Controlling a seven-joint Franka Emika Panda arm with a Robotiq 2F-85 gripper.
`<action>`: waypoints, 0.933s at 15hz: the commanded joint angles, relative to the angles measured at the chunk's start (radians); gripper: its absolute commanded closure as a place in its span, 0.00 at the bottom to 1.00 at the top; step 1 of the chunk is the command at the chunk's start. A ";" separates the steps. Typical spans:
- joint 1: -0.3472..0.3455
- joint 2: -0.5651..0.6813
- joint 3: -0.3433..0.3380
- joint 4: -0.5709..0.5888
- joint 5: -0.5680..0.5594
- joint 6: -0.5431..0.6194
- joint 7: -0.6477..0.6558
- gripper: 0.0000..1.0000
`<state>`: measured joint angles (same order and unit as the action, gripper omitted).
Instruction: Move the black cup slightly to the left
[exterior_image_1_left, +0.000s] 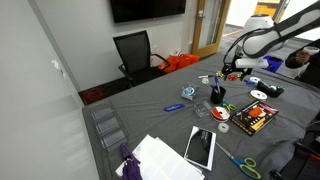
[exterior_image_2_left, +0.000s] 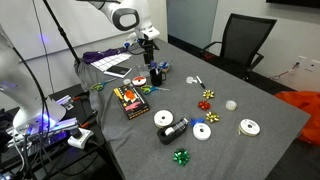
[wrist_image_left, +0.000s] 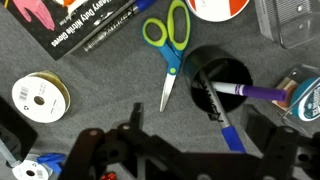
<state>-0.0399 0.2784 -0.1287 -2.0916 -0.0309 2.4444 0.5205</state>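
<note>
The black cup (wrist_image_left: 215, 82) stands upright on the grey cloth and holds a purple marker (wrist_image_left: 262, 93) and a blue marker (wrist_image_left: 228, 125). It also shows in both exterior views (exterior_image_1_left: 218, 96) (exterior_image_2_left: 155, 74). My gripper (wrist_image_left: 200, 128) is open and empty. It hangs above the cup, with the jaws above the blue marker's end and not touching the cup. In both exterior views the gripper (exterior_image_1_left: 232, 68) (exterior_image_2_left: 150, 44) is a little above the cup.
Green-handled scissors (wrist_image_left: 168, 40) lie beside the cup. A white tape roll (wrist_image_left: 40, 97), a black-and-orange box (wrist_image_left: 70, 22) (exterior_image_2_left: 130, 98), a flat black tablet (exterior_image_1_left: 200, 147) and several discs and bows (exterior_image_2_left: 202, 131) lie around. An office chair (exterior_image_1_left: 135, 52) stands behind the table.
</note>
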 joint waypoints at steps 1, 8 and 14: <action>0.020 0.077 -0.018 0.019 -0.011 0.062 0.032 0.00; 0.039 0.177 -0.036 0.025 -0.002 0.159 0.030 0.00; 0.069 0.252 -0.067 0.044 0.006 0.231 0.039 0.00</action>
<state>-0.0002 0.4866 -0.1666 -2.0723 -0.0329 2.6408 0.5452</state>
